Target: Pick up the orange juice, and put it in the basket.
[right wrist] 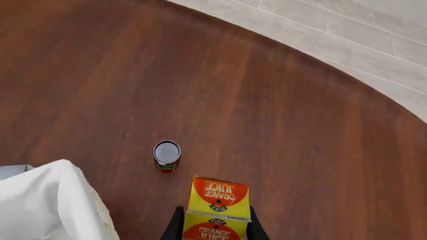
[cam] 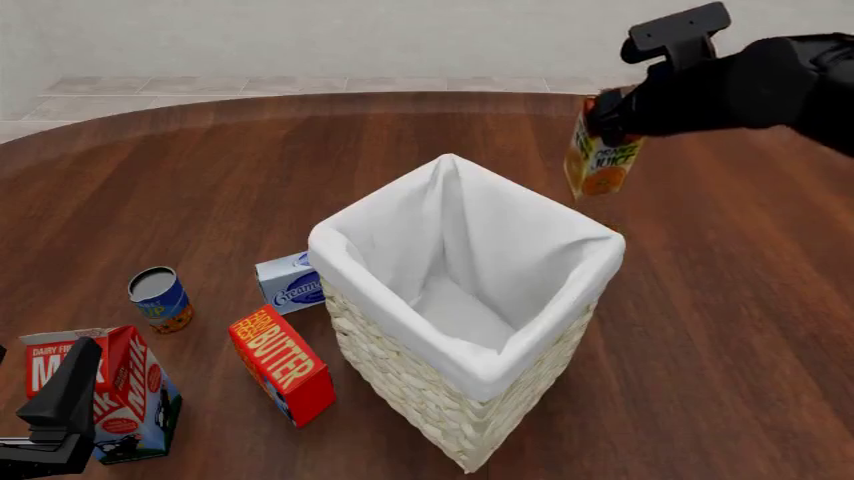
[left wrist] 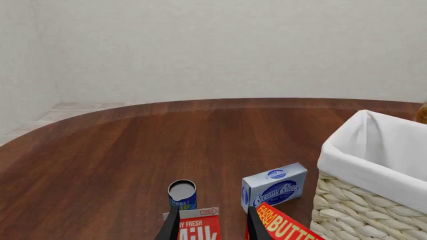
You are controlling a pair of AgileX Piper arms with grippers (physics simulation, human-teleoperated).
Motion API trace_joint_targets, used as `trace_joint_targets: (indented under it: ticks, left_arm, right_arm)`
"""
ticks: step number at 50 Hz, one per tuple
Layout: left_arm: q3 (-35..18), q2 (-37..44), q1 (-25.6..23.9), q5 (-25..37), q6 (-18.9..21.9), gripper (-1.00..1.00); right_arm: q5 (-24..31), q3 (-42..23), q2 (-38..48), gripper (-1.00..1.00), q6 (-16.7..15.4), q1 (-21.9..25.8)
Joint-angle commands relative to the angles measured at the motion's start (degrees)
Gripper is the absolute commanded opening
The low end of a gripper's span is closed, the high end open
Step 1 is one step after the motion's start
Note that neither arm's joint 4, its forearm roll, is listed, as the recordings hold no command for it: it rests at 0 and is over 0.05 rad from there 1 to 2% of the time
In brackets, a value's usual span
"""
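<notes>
High above the wooden table, the right gripper clamps the top of the orange juice, which hangs upright in the air just beyond the far right corner of the basket. Its fingers are visible on either side of the carton. The left gripper, jaws parted and holding nothing, hovers low over the milk carton, cut off at the frame's edge.

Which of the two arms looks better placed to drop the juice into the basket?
The right. Its gripper already holds the orange juice in the air beside the basket, while the left gripper sits low by the milk carton.
</notes>
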Motion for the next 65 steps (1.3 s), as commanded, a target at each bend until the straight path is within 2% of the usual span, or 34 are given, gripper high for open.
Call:
trace_joint_targets:
  ticks: [1, 14, 19, 21, 27, 30, 31, 32, 33, 38, 41, 42, 47, 50, 51, 53, 58, 65]
  left_arm:
    - [0.0, 0.0, 0.0, 0.0, -0.01, 1.0]
    - [0.0, -0.01, -0.01, 0.0, 0.01, 1.0]
    - [0.0, 0.0, 0.01, 0.0, 0.0, 1.0]
    - [0.0, -0.01, 0.01, 0.0, 0.0, 1.0]
    - [0.0, 0.0, 0.0, 0.0, 0.01, 1.0]
    - [0.0, 0.01, 0.01, 0.0, 0.0, 1.0]
    - [0.0, -0.01, 0.0, 0.0, 0.0, 1.0]
    - [0.0, -0.01, 0.0, 0.0, 0.0, 1.0]
    - [0.0, 0.0, 0.0, 0.0, -0.01, 1.0]
    - [0.0, 0.0, -0.01, 0.0, 0.0, 1.0]
    - [0.0, 0.01, 0.0, 0.0, 0.01, 1.0]
    - [0.0, 0.0, 0.0, 0.0, -0.02, 1.0]
    - [0.0, 0.0, 0.0, 0.0, -0.01, 1.0]
    - [0.0, -0.01, 0.01, 0.0, 0.01, 1.0]
    - [0.0, -0.01, 0.0, 0.0, 0.0, 1.0]
    - [0.0, 0.01, 0.0, 0.0, 0.0, 1.0]
    - [0.0, 0.01, 0.0, 0.0, 0.01, 1.0]
    - [0.0, 0.0, 0.0, 0.0, 0.0, 1.0]
  right_arm:
    - [1.42, -1.92, -3.84, -1.0, 0.46, 1.92]
    - [1.66, -2.03, -7.25, -1.0, 0.45, 3.84]
    - [1.47, -1.61, -9.22, -1.0, 2.81, 6.32]
    - [0.69, -1.29, -10.11, -1.0, 2.22, 6.21]
    - [1.11, -1.32, -11.57, -1.0, 4.06, 7.6]
    - [1.79, -1.21, -12.88, -1.0, 8.04, 10.68]
    - [1.68, -1.01, -13.25, -1.0, 6.69, 10.53]
    - [1.7, -1.02, -13.36, -1.0, 6.91, 10.78]
    - [1.77, -0.93, -14.03, -1.0, 8.32, 12.16]
    - [2.0, -0.22, -16.55, -1.0, 10.65, 15.75]
    - [2.37, -0.35, -16.92, -1.0, 10.69, 16.16]
    - [2.59, -0.01, -17.81, -1.0, 12.11, 18.0]
    - [3.23, 0.63, -19.14, -1.0, 11.96, 20.62]
    - [3.28, 0.63, -19.55, -1.0, 13.12, 21.78]
    - [3.36, 0.6, -19.51, -1.0, 14.66, 22.33]
    - [3.4, 0.97, -19.63, -1.0, 13.85, 22.62]
    - [3.6, 1.37, -19.33, -1.0, 15.22, 24.66]
    - [3.02, 2.53, -18.35, -1.0, 15.39, 25.83]
